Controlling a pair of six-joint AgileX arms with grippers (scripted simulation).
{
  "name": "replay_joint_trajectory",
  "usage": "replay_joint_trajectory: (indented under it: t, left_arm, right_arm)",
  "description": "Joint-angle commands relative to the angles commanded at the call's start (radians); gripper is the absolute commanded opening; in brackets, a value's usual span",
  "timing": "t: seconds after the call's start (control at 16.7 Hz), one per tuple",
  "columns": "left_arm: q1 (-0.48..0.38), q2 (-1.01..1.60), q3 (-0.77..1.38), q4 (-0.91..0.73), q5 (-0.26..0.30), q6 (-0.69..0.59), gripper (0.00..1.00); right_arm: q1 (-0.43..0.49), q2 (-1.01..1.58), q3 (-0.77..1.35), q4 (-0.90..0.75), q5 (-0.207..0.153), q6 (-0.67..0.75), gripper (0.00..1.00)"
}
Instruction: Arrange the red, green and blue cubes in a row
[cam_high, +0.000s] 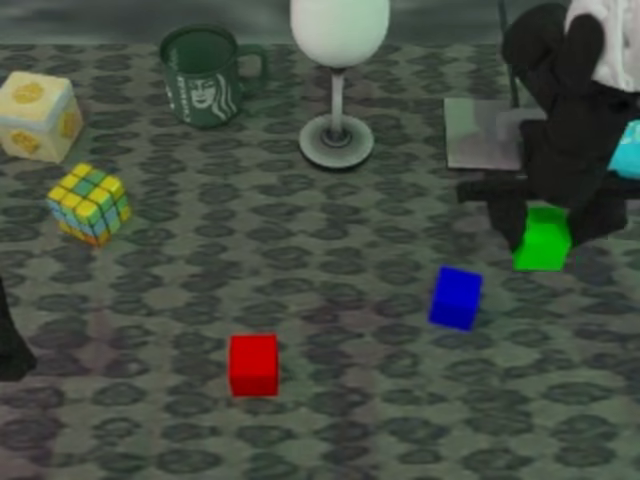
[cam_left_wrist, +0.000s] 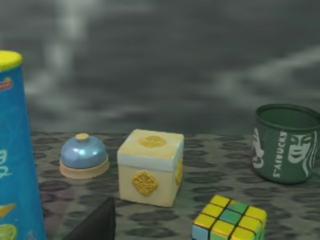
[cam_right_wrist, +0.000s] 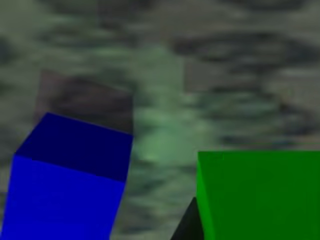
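Observation:
The green cube (cam_high: 542, 245) is at the right of the table, between the fingers of my right gripper (cam_high: 548, 215), which is shut on it. In the right wrist view the green cube (cam_right_wrist: 257, 195) fills the near corner, with a dark fingertip (cam_right_wrist: 186, 225) against its side. The blue cube (cam_high: 456, 297) lies just left of and nearer than the green one, and it shows close up as the blue cube (cam_right_wrist: 65, 180) in the right wrist view. The red cube (cam_high: 253, 364) sits alone near the front middle. My left gripper (cam_high: 10, 345) is parked at the left edge, open.
A green mug (cam_high: 205, 75), a wine glass (cam_high: 337, 135) and a grey pad (cam_high: 480, 135) stand at the back. A cream cube (cam_high: 35, 115) and a chequered puzzle cube (cam_high: 90, 203) are at the left. The left wrist view adds a bell (cam_left_wrist: 83, 155) and a blue can (cam_left_wrist: 15, 150).

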Motion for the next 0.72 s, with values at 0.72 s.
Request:
replay_joint_trajectory:
  t: [0.72]
  left_arm:
    - [0.0, 0.0, 0.0, 0.0, 0.0, 0.0, 1.0]
  right_arm:
    - [0.506, 0.033, 0.133, -0.092, 0.003, 0.516, 0.0]
